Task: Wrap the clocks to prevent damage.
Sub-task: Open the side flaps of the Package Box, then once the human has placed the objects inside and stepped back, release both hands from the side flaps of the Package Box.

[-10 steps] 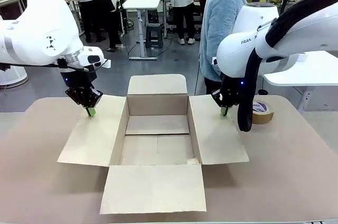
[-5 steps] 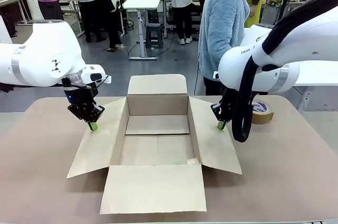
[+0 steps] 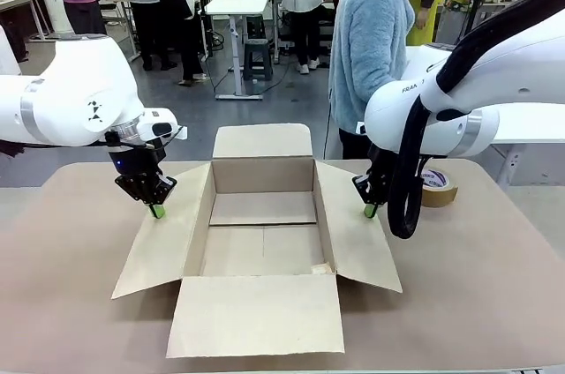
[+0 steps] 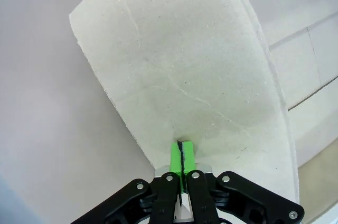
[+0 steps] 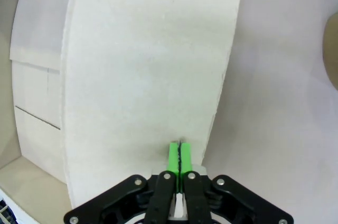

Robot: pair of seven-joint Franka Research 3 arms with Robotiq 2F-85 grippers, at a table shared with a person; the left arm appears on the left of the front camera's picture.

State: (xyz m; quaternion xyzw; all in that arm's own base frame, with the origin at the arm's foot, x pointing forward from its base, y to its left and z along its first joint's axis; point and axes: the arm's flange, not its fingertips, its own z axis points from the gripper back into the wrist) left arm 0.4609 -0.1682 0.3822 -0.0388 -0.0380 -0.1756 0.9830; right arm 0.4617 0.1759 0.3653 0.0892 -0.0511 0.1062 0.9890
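The clocks are out of view. An open brown cardboard box (image 3: 263, 176) sits mid-table, and nothing lies on the part of its floor that shows. My left gripper (image 3: 156, 211) is shut, its green tips against the outer edge of the box's left flap (image 3: 163, 246). In the left wrist view the left gripper (image 4: 182, 152) rests on that flap (image 4: 185, 65). My right gripper (image 3: 369, 210) is shut too, touching the outer edge of the right flap (image 3: 357, 237). The right wrist view shows the right gripper (image 5: 179, 155) closed over the flap (image 5: 148, 65). Whether either flap is pinched is unclear.
A brown tape roll (image 3: 439, 187) lies on the table at the right, behind my right arm. A person in a light blue fleece (image 3: 371, 39) stands at the far side. The front flap (image 3: 256, 312) lies flat toward me; the back flap (image 3: 265, 140) lies folded out away from me.
Both grippers have come down and slightly inward along the side flaps. The two flaps now slope down more steeply than a second ago. The person has shifted a little left.
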